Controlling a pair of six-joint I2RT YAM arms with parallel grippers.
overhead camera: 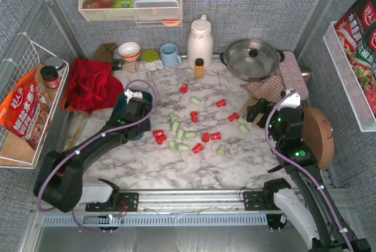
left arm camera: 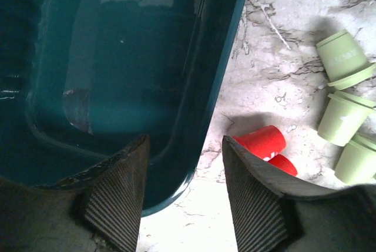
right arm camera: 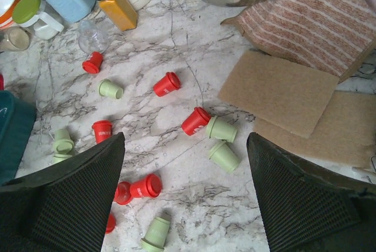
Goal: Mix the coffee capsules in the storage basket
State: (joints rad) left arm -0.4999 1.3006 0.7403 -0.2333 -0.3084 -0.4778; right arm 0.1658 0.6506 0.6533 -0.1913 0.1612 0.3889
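Observation:
The dark teal storage basket (left arm camera: 117,58) is empty in the left wrist view; in the top view it (overhead camera: 121,111) is mostly hidden under my left gripper (overhead camera: 136,110). My left gripper (left arm camera: 185,146) is open, one finger over the basket's inside and one over the marble, straddling its right wall near a corner. Red capsules (left arm camera: 261,142) and green capsules (left arm camera: 343,58) lie just right of it. Several red and mint-green capsules (overhead camera: 191,134) lie scattered on the marble. My right gripper (overhead camera: 258,111) is open and empty above a red capsule (right arm camera: 195,121) and green capsules (right arm camera: 221,129).
At the back stand a white jug (overhead camera: 200,40), a steel pot (overhead camera: 252,58), a small amber bottle (overhead camera: 199,67), a blue mug (overhead camera: 170,55) and bowls. A red cloth (overhead camera: 91,84) lies left. A striped cloth (right arm camera: 317,20) and brown pads (right arm camera: 279,90) lie right.

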